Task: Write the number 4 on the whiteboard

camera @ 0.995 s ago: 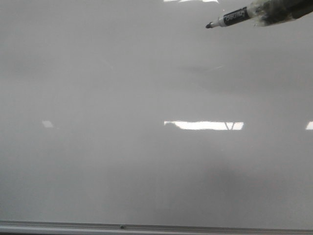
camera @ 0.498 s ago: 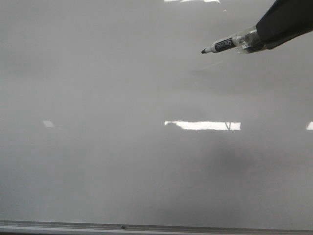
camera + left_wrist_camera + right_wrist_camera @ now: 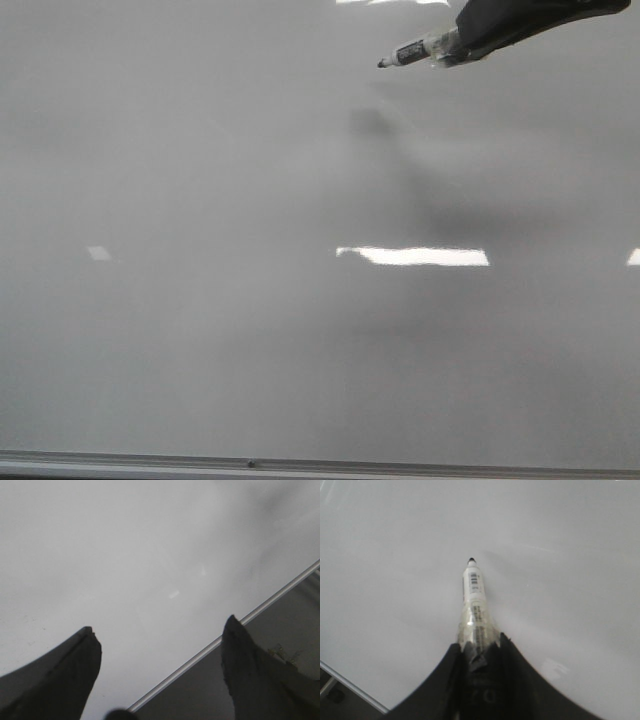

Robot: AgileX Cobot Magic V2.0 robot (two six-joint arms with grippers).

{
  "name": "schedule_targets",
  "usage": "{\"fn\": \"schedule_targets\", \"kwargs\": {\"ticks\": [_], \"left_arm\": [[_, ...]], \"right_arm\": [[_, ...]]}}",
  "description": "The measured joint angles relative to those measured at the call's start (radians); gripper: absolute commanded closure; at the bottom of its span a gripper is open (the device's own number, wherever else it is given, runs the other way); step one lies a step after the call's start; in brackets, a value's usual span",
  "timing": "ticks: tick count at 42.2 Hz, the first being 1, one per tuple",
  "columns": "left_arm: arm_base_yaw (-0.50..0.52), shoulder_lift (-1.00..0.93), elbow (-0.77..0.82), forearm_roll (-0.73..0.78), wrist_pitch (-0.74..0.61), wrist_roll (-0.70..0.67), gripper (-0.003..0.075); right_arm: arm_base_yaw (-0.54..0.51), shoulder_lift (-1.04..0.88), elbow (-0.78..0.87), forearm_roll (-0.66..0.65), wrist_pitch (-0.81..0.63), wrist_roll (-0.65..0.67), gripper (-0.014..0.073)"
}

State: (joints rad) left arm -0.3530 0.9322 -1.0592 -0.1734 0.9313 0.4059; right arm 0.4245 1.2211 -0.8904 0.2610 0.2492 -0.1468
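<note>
**No stroke yet: marker poised near the board's top**

Front view: the whiteboard carries no number 4; the right gripper clamps a marker, its tip pointing left, near the upper edge.

Left wrist view: the left gripper gapes empty above the bottom rail.

Right wrist view: the nib looks just clear of the surface. Best to press lightly, keeping the tip steady for a clean diagonal.

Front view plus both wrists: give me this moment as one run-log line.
right gripper: shut on marker | tip: near whiteboard, contact unclear | strokes: none visible | left gripper: open, empty
</note>
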Motion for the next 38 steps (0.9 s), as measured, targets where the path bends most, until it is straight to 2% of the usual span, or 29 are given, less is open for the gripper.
{"fn": "schedule_targets", "kwargs": {"ticks": [11, 23, 38], "left_arm": [[0.0, 0.0, 0.0, 0.0, 0.0, 0.0, 0.0227], [0.0, 0.0, 0.0, 0.0, -0.002, 0.0, 0.0227], [0.0, 0.0, 0.0, -0.002, -0.002, 0.0, 0.0227]], "right_arm": [[-0.047, 0.037, -0.006, 0.0, -0.045, -0.004, 0.0662], [-0.054, 0.076, -0.012, 0.0, -0.055, -0.02, 0.0662], [0.003, 0.167, -0.012, 0.0, 0.018, -0.066, 0.0662]]}}
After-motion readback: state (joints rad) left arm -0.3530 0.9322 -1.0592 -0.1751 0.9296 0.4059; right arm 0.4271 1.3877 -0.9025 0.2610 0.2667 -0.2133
